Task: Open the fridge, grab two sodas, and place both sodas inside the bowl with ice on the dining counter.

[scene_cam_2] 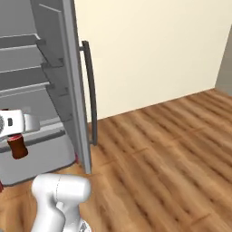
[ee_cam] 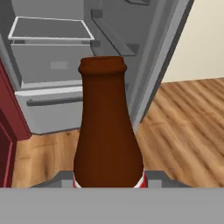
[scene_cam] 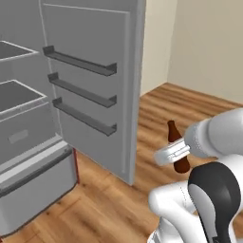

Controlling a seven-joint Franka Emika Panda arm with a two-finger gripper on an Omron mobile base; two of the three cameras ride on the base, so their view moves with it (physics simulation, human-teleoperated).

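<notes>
The tall grey fridge [scene_cam: 28, 118] stands open, its door [scene_cam: 95, 71] swung out to the right with three dark door racks on the inside. Its long dark handle [scene_cam_2: 90, 90] shows on the door's outer face. My gripper [scene_cam: 172, 153] is shut on a dark brown soda [scene_cam: 174, 135] and holds it upright in the air, to the right of the door and away from the shelves. In the hand view the soda [ee_cam: 108, 131] rises between my fingers, with the gripper [ee_cam: 108, 180] clamped low on it at the red label. From the right the soda [scene_cam_2: 18, 147] hangs below the hand.
The open door's edge [scene_cam_2: 74, 90] stands close to the arm's left. Wooden floor [scene_cam_2: 158, 145] spreads to the right toward a cream wall [scene_cam_2: 149, 50]. A dark red panel [ee_cam: 8, 131] rises beside the fridge's lower drawer [scene_cam: 33, 185].
</notes>
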